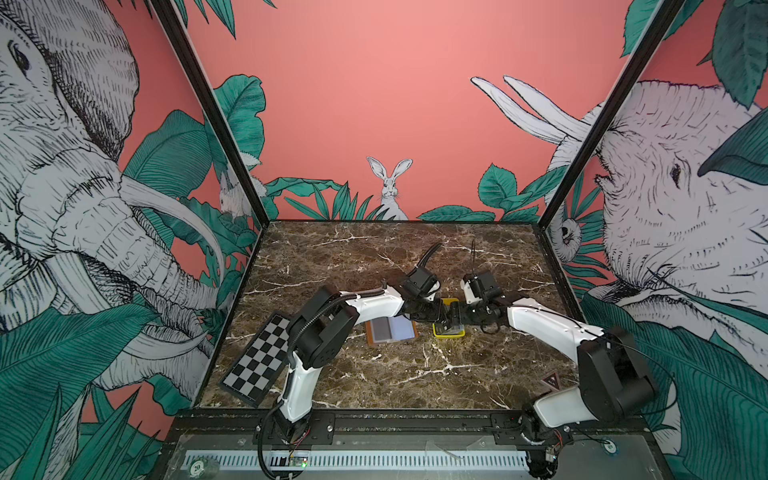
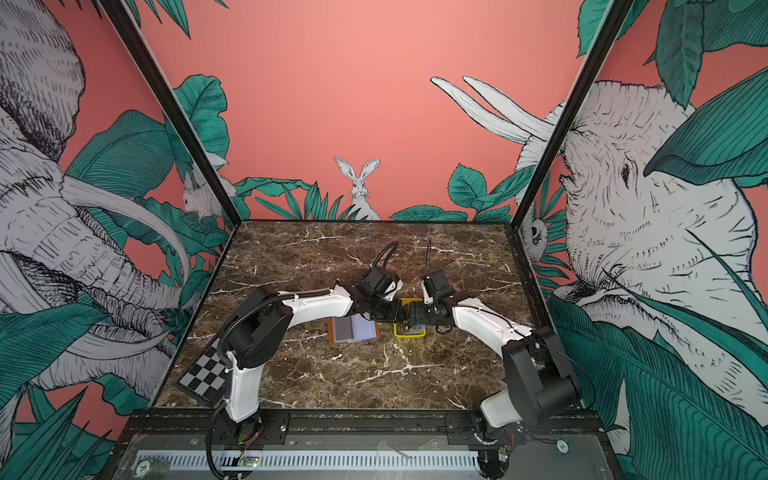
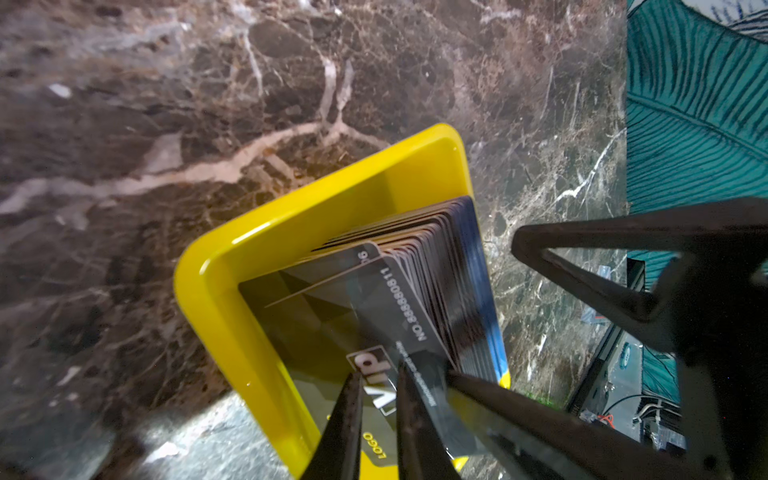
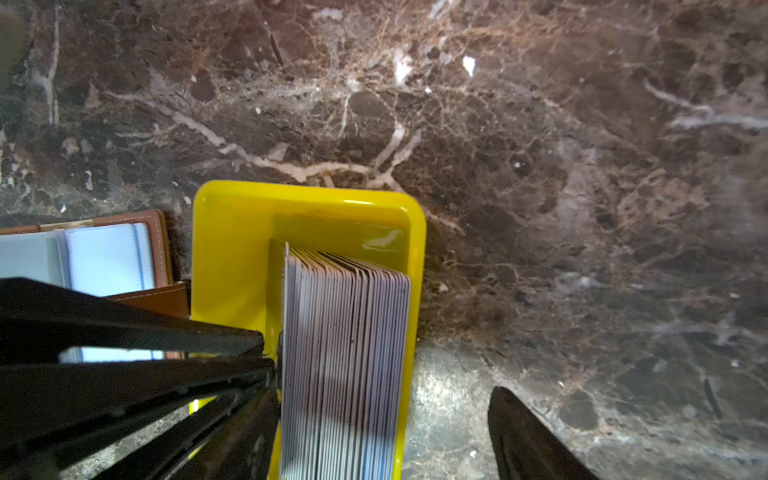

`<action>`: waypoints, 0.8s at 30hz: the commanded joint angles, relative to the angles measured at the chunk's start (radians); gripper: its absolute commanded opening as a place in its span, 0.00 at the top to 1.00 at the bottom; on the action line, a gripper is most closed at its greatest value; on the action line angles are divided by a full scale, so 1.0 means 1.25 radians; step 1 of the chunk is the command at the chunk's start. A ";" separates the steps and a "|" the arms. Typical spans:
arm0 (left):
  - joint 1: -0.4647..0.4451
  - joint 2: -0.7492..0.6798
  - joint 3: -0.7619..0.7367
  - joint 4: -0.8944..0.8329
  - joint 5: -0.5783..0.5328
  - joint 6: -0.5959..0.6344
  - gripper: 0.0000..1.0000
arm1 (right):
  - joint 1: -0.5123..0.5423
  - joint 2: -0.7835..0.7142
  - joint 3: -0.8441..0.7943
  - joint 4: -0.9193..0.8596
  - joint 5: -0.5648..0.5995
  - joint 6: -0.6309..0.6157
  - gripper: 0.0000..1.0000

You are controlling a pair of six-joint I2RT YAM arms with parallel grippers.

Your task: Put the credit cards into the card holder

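Credit cards (image 3: 449, 257) stand on edge in the yellow tray (image 4: 232, 249), mid bench (image 1: 374, 374). My left hand (image 3: 378, 372) is nearly together, fingertips at the face of the front card (image 3: 316, 316), which leans off the stack. My right hand (image 4: 379, 368) is wide apart, straddling the stack. Card holder (image 1: 390, 330) lies open just left of the tray, sleeves up.

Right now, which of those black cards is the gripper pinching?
None; the front card, its Vip face showing, is leaning off the upright stack, not between the left gripper's fingers.
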 commanded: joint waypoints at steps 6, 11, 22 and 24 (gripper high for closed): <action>0.002 0.019 0.004 -0.028 -0.002 -0.008 0.81 | -0.005 -0.068 -0.022 -0.015 -0.027 0.011 0.24; 0.002 0.019 0.004 -0.022 0.002 -0.011 0.81 | -0.006 -0.103 -0.047 0.018 -0.068 0.068 0.38; 0.002 0.007 -0.010 -0.010 0.000 -0.010 0.81 | -0.004 -0.061 -0.072 0.109 -0.176 0.115 0.73; 0.002 0.007 -0.010 -0.009 0.000 -0.010 0.81 | -0.003 -0.053 -0.072 0.112 -0.179 0.114 0.76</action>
